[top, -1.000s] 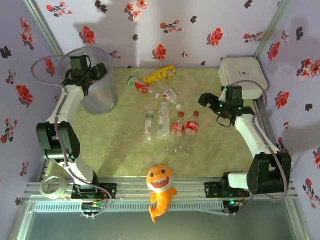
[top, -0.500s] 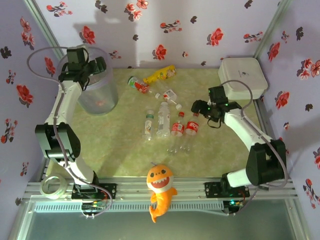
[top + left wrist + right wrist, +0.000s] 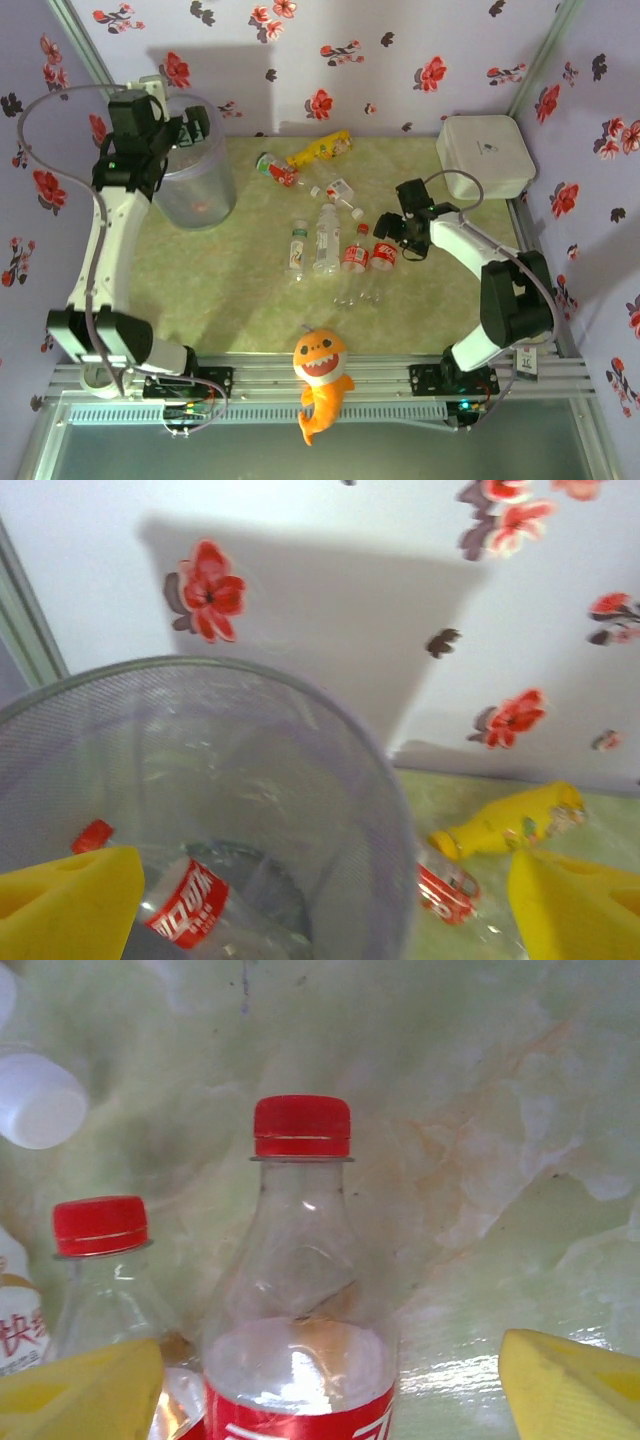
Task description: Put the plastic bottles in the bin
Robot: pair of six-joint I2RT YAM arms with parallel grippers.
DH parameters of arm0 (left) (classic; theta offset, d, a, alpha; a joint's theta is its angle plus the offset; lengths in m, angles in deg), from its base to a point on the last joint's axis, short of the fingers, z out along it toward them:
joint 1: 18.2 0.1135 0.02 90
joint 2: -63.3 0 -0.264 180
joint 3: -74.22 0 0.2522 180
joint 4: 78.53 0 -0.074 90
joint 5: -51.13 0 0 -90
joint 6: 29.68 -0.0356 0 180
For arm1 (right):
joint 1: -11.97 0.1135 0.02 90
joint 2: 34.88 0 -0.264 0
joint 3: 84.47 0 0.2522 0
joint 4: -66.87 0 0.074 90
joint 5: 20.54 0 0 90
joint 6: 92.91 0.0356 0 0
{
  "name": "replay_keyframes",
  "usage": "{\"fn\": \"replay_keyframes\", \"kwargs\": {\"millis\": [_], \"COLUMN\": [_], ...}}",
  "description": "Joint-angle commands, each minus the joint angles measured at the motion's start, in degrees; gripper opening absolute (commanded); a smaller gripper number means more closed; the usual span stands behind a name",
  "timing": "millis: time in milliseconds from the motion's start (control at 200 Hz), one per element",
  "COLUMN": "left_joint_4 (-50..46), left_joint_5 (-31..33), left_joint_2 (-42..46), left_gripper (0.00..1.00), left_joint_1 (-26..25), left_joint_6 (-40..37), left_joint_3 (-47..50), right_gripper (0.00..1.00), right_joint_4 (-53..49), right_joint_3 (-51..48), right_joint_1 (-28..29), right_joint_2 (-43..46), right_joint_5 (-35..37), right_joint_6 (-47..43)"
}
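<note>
The right gripper (image 3: 325, 1395) is open, its yellow pads (image 3: 80, 1390) straddling a red-capped bottle (image 3: 300, 1290) that lies on the table (image 3: 500, 1160), with a gap on each side. The main risk is the neighbouring bottle (image 3: 100, 1260) just beside it. One pad sits over that bottle's shoulder, so closing could pinch both or shove the neighbour and set it rolling into the others. The bottle looks smooth, round and probably thin-walled, so a squeeze off its middle may make it squirt out or crumple. On the other side the table is bare, which gives room to lift and swing away, though the white box (image 3: 485, 155) stands in the far right corner. The left gripper (image 3: 320, 920) hangs open and empty above the bin (image 3: 300, 780), which holds at least one red-labelled bottle (image 3: 190, 910). The rim is close beneath it and the wall (image 3: 300, 610) is just behind, so a low or sideways pull could catch the rim and tip the light bin. The yellow bottle (image 3: 510, 825) lies on the table just past the bin.
</note>
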Motion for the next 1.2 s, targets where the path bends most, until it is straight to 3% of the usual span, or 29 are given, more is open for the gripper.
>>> {"fn": "replay_keyframes", "kwargs": {"millis": [0,105,280,425,785,1195], "left_joint_4": [-2.10,-1.63,7.66,7.40,15.10,19.17], "left_joint_5": [-0.13,-2.14,-14.71,-12.07,-12.66,-12.20], "left_joint_2": [3.35,6.34,8.27,7.22,5.51,0.91], "left_gripper": [0.94,0.95,0.95,0.96,0.96,0.96], "left_joint_1": [-3.51,-6.54,-8.43,-13.71,-19.58,-22.58], "left_joint_6": [-1.50,0.54,10.56,11.30,19.08,21.63], "left_joint_3": [4.58,9.26,19.47,23.82,34.32,33.93], "right_gripper": [0.88,0.87,0.85,0.83,0.74,0.50], "right_joint_4": [-0.52,1.54,4.50,5.80,7.25,4.66], "right_joint_3": [0.84,0.65,-0.22,-0.23,-0.03,2.77], "right_joint_1": [0.57,1.11,1.30,1.47,1.56,1.53], "right_joint_2": [-1.63,-2.82,-6.60,-9.20,-12.21,-8.62], "right_joint_5": [1.37,-0.55,-2.59,-2.34,-0.66,0.62], "right_joint_6": [1.39,2.80,5.19,5.78,5.26,2.14]}}
